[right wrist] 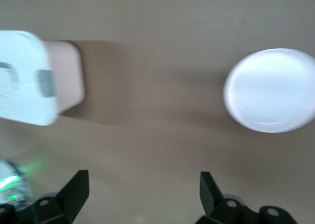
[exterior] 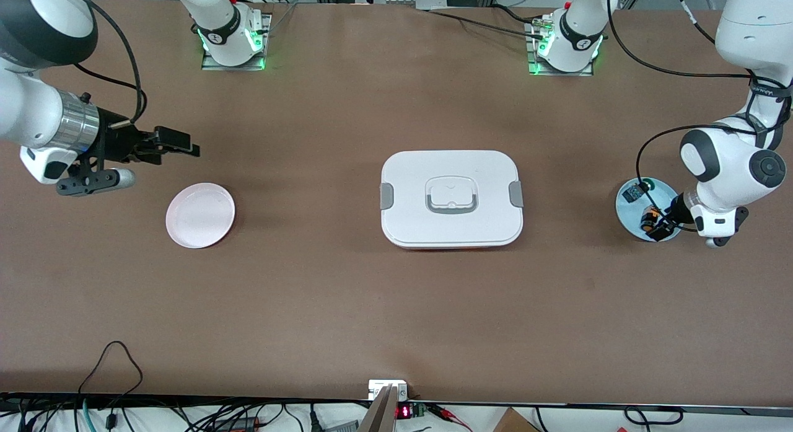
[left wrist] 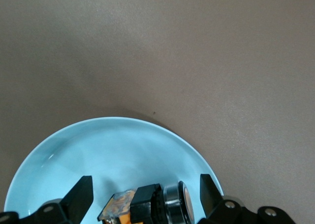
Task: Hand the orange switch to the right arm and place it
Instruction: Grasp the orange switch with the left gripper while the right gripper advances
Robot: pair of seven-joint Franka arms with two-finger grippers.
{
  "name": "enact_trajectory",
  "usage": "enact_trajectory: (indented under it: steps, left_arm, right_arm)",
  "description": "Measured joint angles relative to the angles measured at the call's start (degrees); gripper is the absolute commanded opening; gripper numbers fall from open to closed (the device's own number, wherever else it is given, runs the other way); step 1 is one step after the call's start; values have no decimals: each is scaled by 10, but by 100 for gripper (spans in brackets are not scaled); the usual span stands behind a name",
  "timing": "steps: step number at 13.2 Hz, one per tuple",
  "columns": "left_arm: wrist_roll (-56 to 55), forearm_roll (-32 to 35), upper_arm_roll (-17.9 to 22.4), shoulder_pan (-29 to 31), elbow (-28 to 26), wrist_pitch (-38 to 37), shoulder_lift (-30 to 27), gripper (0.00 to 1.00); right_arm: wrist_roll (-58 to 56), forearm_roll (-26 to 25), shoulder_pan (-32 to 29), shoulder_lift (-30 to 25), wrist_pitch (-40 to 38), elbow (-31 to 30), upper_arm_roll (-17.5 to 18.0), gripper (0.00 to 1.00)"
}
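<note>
The table [exterior: 347, 308] fills the front view, brown and wide. At its centre sits the white box [exterior: 451, 199], lid on. In the left part of the frame lies the pink plate [exterior: 200, 215], and at the right edge the blue plate [exterior: 629, 214].

My right gripper [exterior: 176, 144] moves through the air at the left edge, above the pink plate in the frame, its fingers spread wide with nothing between them.

My left gripper [exterior: 658, 224] is down in the blue plate. Its fingers [left wrist: 78, 199] stand apart on either side of the orange switch [left wrist: 147, 209], which lies in the plate at the bottom of my left wrist view; I think they are not yet touching it. A second small switch [exterior: 633, 192] lies higher up in the same plate.
</note>
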Motion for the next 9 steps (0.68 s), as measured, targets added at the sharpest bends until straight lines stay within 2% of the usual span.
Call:
enact_trajectory:
  steps: [3,7,9]
  left_arm:
    - [0,-2,-2,0,0,0,0,96]
    - [0,-2,-4,0,-5,0,1,96]
    - [0,-2,-5,0,-9,0,1,95]
  right_arm:
    - [0,138,-3,12,0,0,-4,100]
    - [-7,351,-2,38,27,-3,-4,100]
    - [-14,422,4,50,59,-3,-3,100]
